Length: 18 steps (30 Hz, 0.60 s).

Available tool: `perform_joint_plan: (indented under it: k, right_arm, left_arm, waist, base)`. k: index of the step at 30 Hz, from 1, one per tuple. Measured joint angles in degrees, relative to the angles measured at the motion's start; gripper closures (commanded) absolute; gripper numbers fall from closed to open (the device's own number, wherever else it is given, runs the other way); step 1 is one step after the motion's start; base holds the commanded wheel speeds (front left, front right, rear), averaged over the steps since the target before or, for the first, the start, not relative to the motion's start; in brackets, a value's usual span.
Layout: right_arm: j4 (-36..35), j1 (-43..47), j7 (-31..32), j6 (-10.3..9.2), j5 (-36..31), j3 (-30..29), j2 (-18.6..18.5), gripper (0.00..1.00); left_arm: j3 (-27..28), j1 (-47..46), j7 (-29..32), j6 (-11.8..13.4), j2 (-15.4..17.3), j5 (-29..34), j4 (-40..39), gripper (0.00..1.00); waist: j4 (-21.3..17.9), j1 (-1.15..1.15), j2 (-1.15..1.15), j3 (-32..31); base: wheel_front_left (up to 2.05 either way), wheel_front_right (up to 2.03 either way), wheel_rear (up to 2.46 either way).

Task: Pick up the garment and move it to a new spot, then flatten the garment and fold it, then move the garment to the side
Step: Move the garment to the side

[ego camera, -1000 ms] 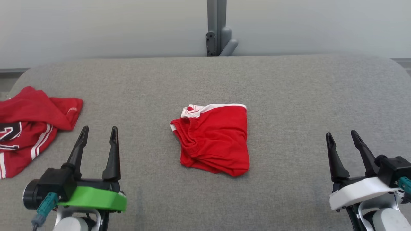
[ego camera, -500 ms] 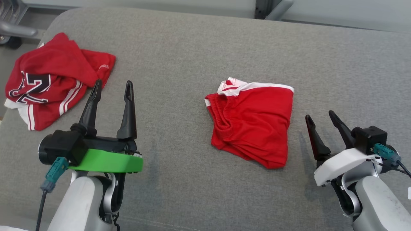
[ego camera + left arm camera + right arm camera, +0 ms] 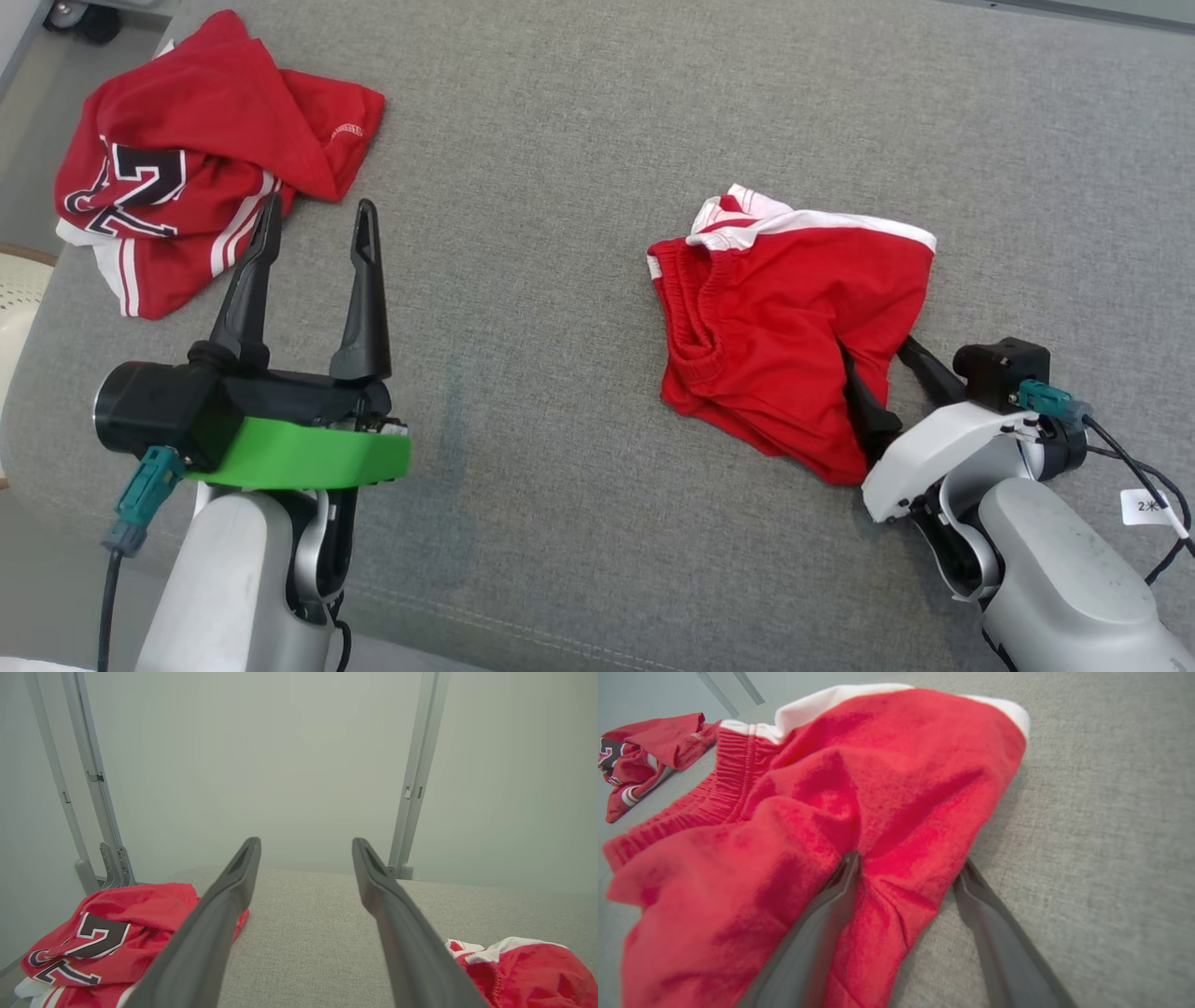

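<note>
The garment, red shorts with white trim, lies bunched right of centre on the grey padded table. My right gripper is open at its right edge. One finger lies on top of the fabric and the other is beside it on the table. In the right wrist view a fold of the shorts sits between the open right gripper fingers. My left gripper hovers open and holds nothing, well left of the shorts. The left wrist view has the left gripper open, with the shorts at lower right.
A crumpled red jersey with a black numeral lies at the table's far left corner, just beyond my left fingertips; it also lies low in the left wrist view. A cream object stands off the left edge. Grey posts rise behind the table.
The head camera has tilted down and turned. My right gripper has moved forward onto the shorts' right edge, still open. The left gripper now reaches the jersey's edge.
</note>
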Motion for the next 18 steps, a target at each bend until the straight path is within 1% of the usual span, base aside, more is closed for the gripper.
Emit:
perform_joint_plan:
  k: [1,2,6,11,18]
  right_arm:
    - [0.22,-0.36,-0.13,0.0,0.65,0.65,-0.21,0.98]
    - [0.34,-0.6,-0.19,0.0,1.2,1.23,-0.44,1.0]
    - [0.19,-1.52,-0.6,0.03,3.57,4.17,-1.55,1.0]
    - [-1.67,-1.38,-1.21,0.1,4.76,7.03,-3.47,1.0]
    - [-4.9,-0.08,-1.52,0.11,4.82,9.56,-7.33,1.0]
  left_arm:
    - [0.3,0.0,0.0,-0.21,-0.16,0.34,0.02,0.0]
    - [0.55,0.01,0.0,-0.47,-0.34,0.6,0.07,0.0]
    - [1.22,0.03,0.0,-1.52,-1.09,1.81,0.31,0.0]
    - [2.26,0.06,0.0,-2.05,-1.14,2.79,0.12,0.0]
    - [3.69,0.18,0.0,-2.26,0.3,4.24,-1.36,0.0]
  waist:
    - [-0.13,0.0,0.0,0.02]
    - [-0.29,0.0,0.0,0.03]
    - [-1.5,0.0,0.0,0.05]
    - [-3.83,0.0,0.0,0.09]
    - [-9.63,0.0,0.0,0.48]
  base:
    - [0.0,0.0,0.0]
    - [0.0,0.0,0.0]
    - [0.0,0.0,0.0]
    - [0.0,0.0,0.0]
    - [0.0,0.0,0.0]
